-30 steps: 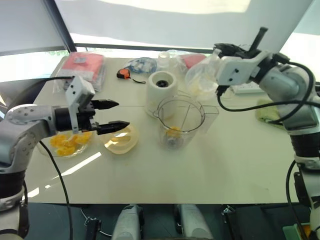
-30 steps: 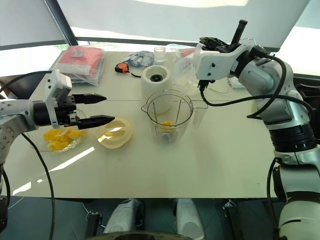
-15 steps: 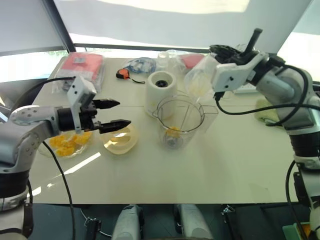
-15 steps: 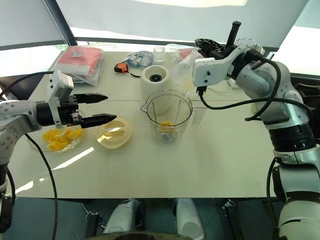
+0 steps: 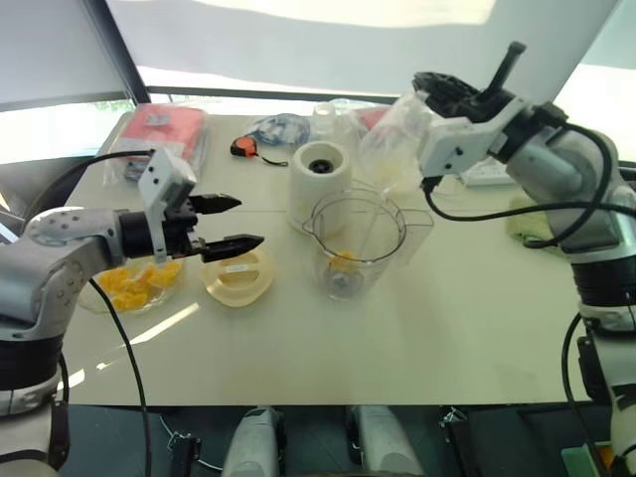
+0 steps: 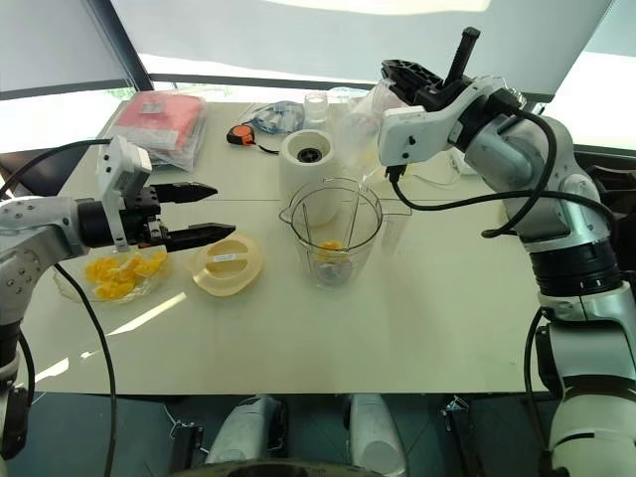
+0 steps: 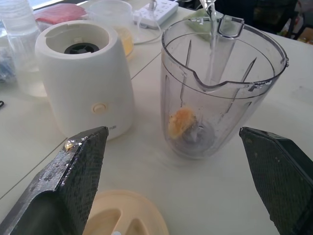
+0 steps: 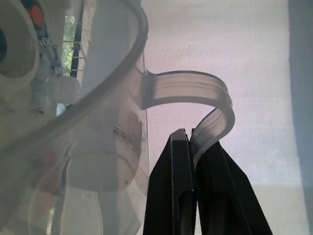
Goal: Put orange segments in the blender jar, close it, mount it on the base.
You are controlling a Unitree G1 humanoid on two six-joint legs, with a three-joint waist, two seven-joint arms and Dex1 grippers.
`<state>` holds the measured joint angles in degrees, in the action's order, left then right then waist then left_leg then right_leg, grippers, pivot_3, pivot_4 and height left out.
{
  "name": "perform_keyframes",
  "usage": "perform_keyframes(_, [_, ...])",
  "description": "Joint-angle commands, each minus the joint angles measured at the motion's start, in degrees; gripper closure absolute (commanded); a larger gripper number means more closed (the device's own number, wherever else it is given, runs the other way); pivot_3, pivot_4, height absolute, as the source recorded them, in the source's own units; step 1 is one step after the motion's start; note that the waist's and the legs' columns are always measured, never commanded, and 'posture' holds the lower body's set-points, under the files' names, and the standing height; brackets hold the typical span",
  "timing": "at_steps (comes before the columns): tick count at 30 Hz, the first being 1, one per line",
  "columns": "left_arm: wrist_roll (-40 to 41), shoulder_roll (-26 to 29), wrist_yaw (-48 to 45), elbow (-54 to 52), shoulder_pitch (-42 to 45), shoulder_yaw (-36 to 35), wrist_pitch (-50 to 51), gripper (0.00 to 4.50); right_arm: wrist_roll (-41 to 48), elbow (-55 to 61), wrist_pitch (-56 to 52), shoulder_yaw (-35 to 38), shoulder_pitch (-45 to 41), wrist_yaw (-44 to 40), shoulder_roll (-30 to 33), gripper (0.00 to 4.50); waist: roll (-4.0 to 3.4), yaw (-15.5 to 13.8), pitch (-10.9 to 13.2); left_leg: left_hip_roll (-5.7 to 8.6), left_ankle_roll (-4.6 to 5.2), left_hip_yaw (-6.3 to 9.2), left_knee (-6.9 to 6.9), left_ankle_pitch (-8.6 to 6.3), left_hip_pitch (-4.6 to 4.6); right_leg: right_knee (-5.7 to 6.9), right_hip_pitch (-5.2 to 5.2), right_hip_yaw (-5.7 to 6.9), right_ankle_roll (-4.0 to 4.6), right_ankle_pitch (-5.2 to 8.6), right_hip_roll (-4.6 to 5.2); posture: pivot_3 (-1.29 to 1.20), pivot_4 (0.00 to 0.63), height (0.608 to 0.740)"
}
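The clear blender jar (image 5: 358,243) stands upright mid-table with one orange segment (image 7: 182,122) at its blade. More orange segments (image 5: 134,283) lie in a shallow clear bowl at the left. The white base (image 5: 320,184) stands just behind the jar. My right gripper (image 8: 190,137) is shut on the handle of a clear measuring cup (image 5: 397,149), which is tipped above the jar's far rim. A thin stream of liquid (image 7: 211,29) falls into the jar. My left gripper (image 5: 248,222) hovers open and empty above the pale yellow lid (image 5: 238,278), pointing at the jar.
Red packets (image 5: 159,134), an orange tape measure (image 5: 245,147) and a small clear bottle (image 5: 325,119) lie along the back. A white power strip (image 5: 487,177) and a green cloth (image 5: 527,224) sit at the right. The near edge of the table (image 5: 397,348) is bare.
My right gripper has tipped the measuring cup further over the jar. The left gripper has kept still and open.
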<state>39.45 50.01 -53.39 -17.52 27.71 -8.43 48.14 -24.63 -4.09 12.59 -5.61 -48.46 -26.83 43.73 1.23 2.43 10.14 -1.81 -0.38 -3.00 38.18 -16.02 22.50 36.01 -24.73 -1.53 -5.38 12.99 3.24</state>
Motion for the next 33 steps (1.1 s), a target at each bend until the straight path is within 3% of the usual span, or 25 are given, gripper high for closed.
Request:
perform_keyframes(1, [0.5,0.2,0.1,-0.7,1.2,-0.5,-0.2,0.00,11.7,4.9,-13.5,6.5,1.1,-4.4,-3.7,4.46,0.00,-0.1,0.0,0.00,0.00,-0.01,0.02,0.00,-0.01,0.03,0.01,0.00,-0.02,-0.01,0.00,0.00,0.150,0.740])
perform_keyframes(7, [1.0,0.0,0.1,-1.4,1.5,0.0,0.2,0.00,26.4,13.7,-46.1,19.5,0.8,-2.5,-9.6,4.46,-0.01,-0.5,0.0,-0.01,0.00,0.05,0.02,0.00,0.00,0.05,0.01,0.03,-0.19,-0.11,0.03,0.00,0.150,0.740])
perform_keyframes(13, [4.9,-3.0,4.3,-4.7,5.8,-1.5,3.2,0.00,33.5,12.7,-55.4,38.4,3.1,12.2,-16.2,4.46,0.00,-1.7,0.0,0.01,0.00,0.01,0.02,0.00,0.01,0.04,0.01,0.04,-0.06,-0.05,0.05,0.00,0.150,0.740])
perform_keyframes(19, [10.3,-3.5,8.2,-9.1,7.7,-3.0,7.1,0.00,32.7,9.7,-55.0,44.6,9.4,24.1,-19.6,4.46,-0.03,-1.3,0.0,0.05,-0.01,-0.01,-0.01,0.00,0.02,0.00,0.01,0.03,-0.19,-0.12,0.07,0.00,0.150,0.740])
perform_keyframes(27, [16.5,-3.8,13.9,-12.4,5.1,-5.5,10.7,0.00,29.8,2.1,-36.5,41.7,23.9,29.1,-25.2,4.46,-0.08,-0.1,0.0,0.02,0.00,0.08,-0.04,0.00,-0.07,0.07,0.05,0.00,-0.19,-0.12,-0.04,0.00,0.150,0.740])
perform_keyframes(33, [15.3,-1.9,13.6,-11.7,0.5,-5.7,9.6,0.00,30.6,-10.2,-22.0,41.1,25.1,34.6,-28.3,4.46,-0.10,0.5,0.0,0.03,0.00,0.07,-0.03,0.00,-0.12,0.03,0.05,-0.15,-0.12,-0.07,-0.02,0.00,0.150,0.740])
